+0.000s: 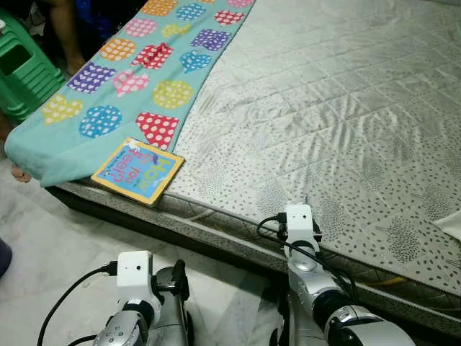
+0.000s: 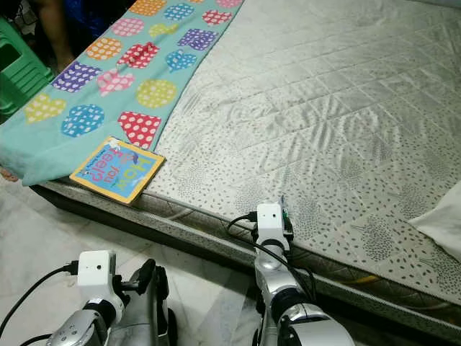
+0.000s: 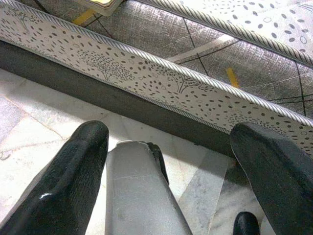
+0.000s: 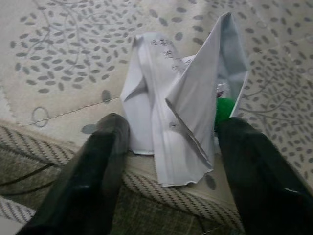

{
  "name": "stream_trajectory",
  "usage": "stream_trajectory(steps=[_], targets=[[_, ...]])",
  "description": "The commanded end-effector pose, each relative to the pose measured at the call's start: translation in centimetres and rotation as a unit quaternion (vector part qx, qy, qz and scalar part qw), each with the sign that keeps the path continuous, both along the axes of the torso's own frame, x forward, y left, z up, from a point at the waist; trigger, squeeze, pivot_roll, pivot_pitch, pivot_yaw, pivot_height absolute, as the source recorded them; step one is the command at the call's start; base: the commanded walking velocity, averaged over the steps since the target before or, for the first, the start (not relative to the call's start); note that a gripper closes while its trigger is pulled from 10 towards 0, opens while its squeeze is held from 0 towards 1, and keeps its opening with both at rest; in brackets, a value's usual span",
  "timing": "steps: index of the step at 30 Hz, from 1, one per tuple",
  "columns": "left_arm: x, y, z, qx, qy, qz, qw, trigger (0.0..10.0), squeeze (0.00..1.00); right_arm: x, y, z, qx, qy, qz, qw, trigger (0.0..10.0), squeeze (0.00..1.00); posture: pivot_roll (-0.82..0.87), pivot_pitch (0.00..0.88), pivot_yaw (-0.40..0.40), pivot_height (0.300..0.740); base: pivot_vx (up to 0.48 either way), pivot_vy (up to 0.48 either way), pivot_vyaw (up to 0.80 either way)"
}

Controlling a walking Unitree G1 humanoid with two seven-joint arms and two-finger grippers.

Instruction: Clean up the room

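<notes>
Status: cleanup looks early. I judge that little is finished, since several loose items sit on the mattress (image 1: 338, 108).

Right gripper (image 4: 171, 147): at the near edge of the mattress, both fingers spread apart, flanking a crumpled white paper (image 4: 181, 103) that lies on the mattress right at the edge. Something small and green (image 4: 224, 110) sits tucked against the paper; I cannot identify it. I read this as the pick in progress, grasp not yet made.

Left gripper (image 3: 161, 161): low beside the bed, fingers spread, holding nothing, pointing at the mattress side and the marble floor (image 3: 44, 117).

Left to do, in my judgement:
1. Paper at the right gripper.
2. Children's book (image 1: 137, 170) lying flat at the mattress edge, its corner overhanging, partly on the teal blanket (image 1: 137, 86) with coloured dotted patches.
3. The blanket itself, draped over the bed's left side.
4. A white cloth or pillow (image 2: 443, 220) at the far right edge.

A green plastic stool (image 1: 21, 68) stands to the left of the bed, with a person's legs (image 1: 65, 36) nearby.

Writing: the book cover carries large yellow and pink letters, upside down to me; I make out "How" and "feel", the remainder unclear. The paper has faint printed characters, too blurred to read.
</notes>
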State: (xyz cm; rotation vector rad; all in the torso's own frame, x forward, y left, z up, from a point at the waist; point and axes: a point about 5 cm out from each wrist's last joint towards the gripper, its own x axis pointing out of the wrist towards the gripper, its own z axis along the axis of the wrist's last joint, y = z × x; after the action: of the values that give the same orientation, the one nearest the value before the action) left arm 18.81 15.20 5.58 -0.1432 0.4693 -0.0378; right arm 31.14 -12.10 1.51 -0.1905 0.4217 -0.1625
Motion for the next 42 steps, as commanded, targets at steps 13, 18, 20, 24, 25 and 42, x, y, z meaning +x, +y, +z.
stream_trajectory(steps=[13, 18, 20, 24, 25, 42], targets=[[0.2, 0.3, 0.1, 0.012, 0.003, 0.003, 1.000, 10.0, 0.00, -0.7, -0.2, -0.9, 0.004, 0.022, -0.009, 1.000, 0.0, 0.00, 0.10, 0.212, 0.008, 0.601, 0.000, 0.000, 0.00], [0.2, 0.3, 0.1, 0.013, 0.002, 0.005, 1.000, 10.0, 0.00, -0.7, -0.2, -0.9, 0.001, 0.022, -0.008, 1.000, 0.0, 0.00, 0.10, 0.212, 0.007, 0.601, 0.000, 0.000, 0.00], [0.2, 0.3, 0.1, 0.014, 0.002, 0.005, 1.000, 10.0, 0.00, -0.7, -0.2, -0.9, 0.000, 0.022, -0.007, 1.000, 0.0, 0.00, 0.10, 0.211, 0.005, 0.601, 0.000, 0.000, 0.00], [0.3, 0.3, 0.1, 0.014, 0.001, 0.006, 1.000, 10.0, 0.00, -0.7, -0.2, -0.9, -0.003, 0.023, -0.008, 1.000, 0.0, 0.00, 0.10, 0.211, 0.005, 0.601, 0.000, 0.000, 0.00], [0.3, 0.3, 0.1, 0.014, 0.001, 0.006, 1.000, 10.0, 0.00, -0.7, -0.2, -0.9, -0.003, 0.023, -0.008, 1.000, 0.0, 0.00, 0.10, 0.211, 0.005, 0.601, 0.000, 0.000, 0.00], [2.1, 0.4, 0.3, 0.018, -0.020, 0.009, 1.000, 10.0, 0.00, 1.1, -1.0, 1.1, -0.005, -0.021, -0.001, 1.000, 0.0, 0.00, 0.07, 0.148, -0.003, 0.601, 0.000, 0.000, 0.00]])
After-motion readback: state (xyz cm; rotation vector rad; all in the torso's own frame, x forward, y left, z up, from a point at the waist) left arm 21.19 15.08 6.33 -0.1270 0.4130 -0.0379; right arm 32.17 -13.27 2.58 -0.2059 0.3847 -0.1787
